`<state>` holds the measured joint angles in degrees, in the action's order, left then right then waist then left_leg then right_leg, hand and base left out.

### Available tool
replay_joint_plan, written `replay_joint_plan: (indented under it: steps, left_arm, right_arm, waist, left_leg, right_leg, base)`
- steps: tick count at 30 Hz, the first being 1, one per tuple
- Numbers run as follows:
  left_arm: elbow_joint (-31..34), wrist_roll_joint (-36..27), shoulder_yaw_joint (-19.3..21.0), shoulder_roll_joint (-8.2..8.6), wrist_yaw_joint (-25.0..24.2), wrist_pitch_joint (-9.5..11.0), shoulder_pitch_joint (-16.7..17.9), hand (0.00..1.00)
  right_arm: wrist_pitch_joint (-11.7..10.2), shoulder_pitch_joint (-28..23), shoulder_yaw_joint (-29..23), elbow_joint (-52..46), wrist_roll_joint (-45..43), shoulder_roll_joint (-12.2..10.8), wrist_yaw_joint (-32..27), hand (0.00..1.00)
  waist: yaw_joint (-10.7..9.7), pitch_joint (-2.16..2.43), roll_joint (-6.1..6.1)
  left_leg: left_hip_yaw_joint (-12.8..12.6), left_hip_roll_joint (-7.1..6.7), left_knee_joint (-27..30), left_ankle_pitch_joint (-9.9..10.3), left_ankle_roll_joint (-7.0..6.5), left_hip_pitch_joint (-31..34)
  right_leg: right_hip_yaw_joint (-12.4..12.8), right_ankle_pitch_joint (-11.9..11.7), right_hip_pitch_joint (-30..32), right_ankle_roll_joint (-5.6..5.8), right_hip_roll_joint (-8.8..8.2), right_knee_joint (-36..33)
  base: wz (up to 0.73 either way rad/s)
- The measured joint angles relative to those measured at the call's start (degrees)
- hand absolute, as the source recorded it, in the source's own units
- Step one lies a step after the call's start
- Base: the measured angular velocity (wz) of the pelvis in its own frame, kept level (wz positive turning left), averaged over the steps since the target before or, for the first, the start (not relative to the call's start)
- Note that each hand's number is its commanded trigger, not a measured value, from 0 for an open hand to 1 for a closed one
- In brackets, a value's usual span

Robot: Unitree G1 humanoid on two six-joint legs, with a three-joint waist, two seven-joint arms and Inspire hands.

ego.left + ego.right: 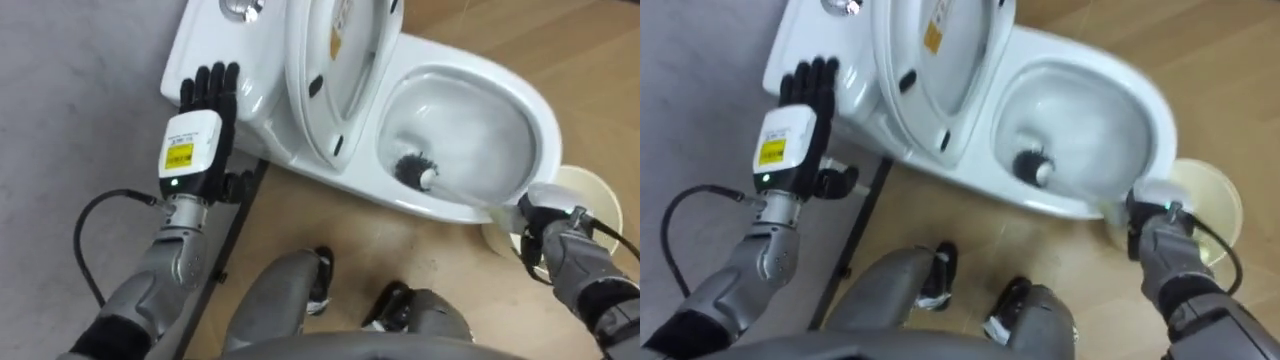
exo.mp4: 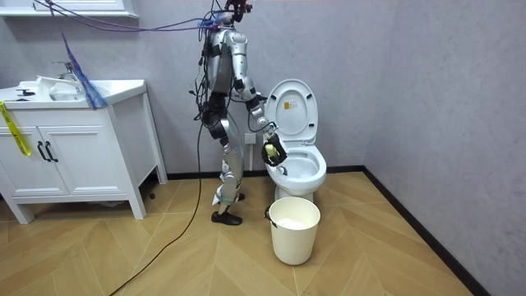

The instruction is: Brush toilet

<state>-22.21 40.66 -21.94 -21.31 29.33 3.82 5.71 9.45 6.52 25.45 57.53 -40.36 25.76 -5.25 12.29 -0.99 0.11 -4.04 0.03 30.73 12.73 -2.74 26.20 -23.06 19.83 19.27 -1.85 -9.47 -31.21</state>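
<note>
The white toilet point(image 1: 545, 125) stands open, with its seat and lid point(image 1: 335, 70) raised against the tank. A toilet brush point(image 1: 415, 170) with a dark bristle head rests inside the bowl at its near left side. Its white handle runs right over the rim to my right hand point(image 1: 548, 222), which is shut on it beside the bowl's front. My left hand point(image 1: 200, 120) hovers with straight fingers by the side of the tank point(image 1: 205, 45), holding nothing. In the room view I stand beside the toilet point(image 2: 300, 168), bent slightly toward it.
A cream bucket point(image 1: 592, 190) stands on the wood floor just in front of the bowl, under my right hand; it also shows in the room view point(image 2: 293, 228). A white vanity cabinet point(image 2: 74, 148) stands at the room view's left. Grey walls close in behind the toilet.
</note>
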Motion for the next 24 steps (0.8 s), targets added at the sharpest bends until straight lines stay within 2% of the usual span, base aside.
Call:
replay_joint_plan:
  steps: [2,3,5,8,11,13,14,15,17,20,21,24]
  left_arm:
    - [-0.42,-0.29,1.91,0.03,-1.43,0.2,2.0,0.0]
    - [-1.05,-1.26,3.49,0.12,-2.83,0.24,3.66,0.0]
    - [-1.28,-2.82,5.84,0.36,-3.7,0.31,6.49,0.0]
    - [-3.58,-5.21,8.78,1.17,-5.28,0.22,8.95,0.0]
    - [-6.61,-7.68,12.09,3.39,-5.91,-0.21,11.73,0.0]
    - [-10.72,-10.24,14.06,4.79,-7.86,-2.52,12.59,0.0]
    - [-12.24,-12.52,15.28,5.49,-8.98,-4.11,13.55,0.0]
    - [-12.7,-14.73,16.07,5.56,-9.75,-4.68,15.22,0.0]
    - [-13.31,-18.75,17.57,5.94,-10.54,-4.85,16.87,0.0]
    - [-13.72,-26.8,20.91,8.2,-12.63,-5.06,18.87,0.0]
    - [-15.26,-30.06,22.37,9.38,-12.91,-4.79,19.62,0.0]
    - [-21.48,-36.09,24.19,10.64,-13.87,-5.01,19.17,0.0]
  right_arm:
    - [-0.09,-2.19,-1.49,-0.21,-0.81,-0.18,0.39,1.0]
    - [-0.12,-3.84,-2.83,-1.05,-0.91,-0.28,0.77,1.0]
    - [-0.14,-6.32,-4.94,-2.51,-1.52,-0.93,1.61,1.0]
    - [-0.03,-10.2,-6.3,-4.55,-1.79,-2.28,2.83,1.0]
    - [-0.16,-13.31,-7.22,-5.99,-1.96,-3.82,2.97,1.0]
    - [-0.18,-13.66,-8.0,-5.56,-1.65,-5.18,3.29,1.0]
    - [-0.31,-14.36,-8.4,-5.34,-1.3,-6.07,3.6,1.0]
    - [-0.79,-15.39,-9.02,-5.24,-0.36,-6.7,3.93,1.0]
    - [-1.02,-16.91,-10.35,-4.74,1.74,-7.77,4.07,1.0]
    - [-1.12,-18.62,-12.44,-3.91,5.2,-8.79,4.29,1.0]
    - [-1.17,-18.99,-13.59,-3.52,6.67,-9.18,4.55,1.0]
    - [-1.87,-19.26,-17.27,-1.77,10.89,-11.04,4.03,1.0]
  waist:
    - [-0.18,0.15,-0.3]
    - [-0.3,0.54,-0.39]
    - [-1.11,0.79,-0.38]
    - [-1.58,0.81,-0.77]
    - [-1.92,0.85,-1.54]
    - [-2.77,0.75,-2.1]
    - [-3.3,0.71,-2.78]
    - [-4.26,0.84,-3.06]
    - [-4.76,0.76,-3.67]
    - [-4.63,0.56,-3.7]
    - [-4.25,0.54,-3.63]
    - [-5.08,0.42,-3.29]
  left_leg:
    - [0.02,0.18,-1.52,0.11,0.31,-2.74]
    - [0.05,0.24,-2.53,0.12,0.49,-4.36]
    - [0.09,0.16,-3.62,0.12,0.52,-6.98]
    - [0.21,0.01,-5.92,-0.01,0.78,-11.35]
    - [0.17,0.06,-7.56,0.08,1.04,-14.98]
    - [0.34,0.05,-8.31,0.18,1.21,-17.06]
    - [0.79,0.06,-8.38,0.27,1.35,-17.97]
    - [2.01,0.24,-8.02,0.83,2.26,-18.34]
    - [2.71,0.25,-8.29,1.1,2.66,-19.5]
    - [2.76,0.3,-8.52,1.65,3.31,-21.34]
    - [2.73,0.23,-9.63,1.65,3.32,-22.6]
    - [2.68,0.07,-11.48,1.65,3.33,-24.9]
  right_leg:
    - [-0.19,-0.48,-2.84,0.16,0.63,2.18]
    - [-0.44,-0.74,-4.62,0.27,1.05,3.65]
    - [-0.68,-0.84,-7.51,0.46,1.37,5.37]
    - [-1.04,-0.9,-12.19,0.64,1.8,8.04]
    - [-1.07,-0.95,-16.03,0.73,2.43,10.44]
    - [-1.3,-0.95,-18.45,0.73,2.78,11.52]
    - [-1.35,-0.96,-19.61,0.73,3.02,11.96]
    - [-2.11,-1.01,-20.93,0.75,3.58,12.96]
    - [-2.28,-1.07,-22.69,0.83,4.01,14.02]
    - [-1.67,-1.27,-25.27,1.11,4.6,15.83]
    - [-1.1,-1.32,-25.8,1.19,4.57,16.02]
    - [-0.69,-1.43,-27.39,1.39,4.65,16.95]
  base:
    - [-0.07]
    - [0.0]
    - [0.04]
    - [0.01]
    - [-0.01]
    - [0.0]
    - [0.13]
    - [0.2]
    - [0.34]
    - [0.16]
    - [-0.11]
    - [-0.11]
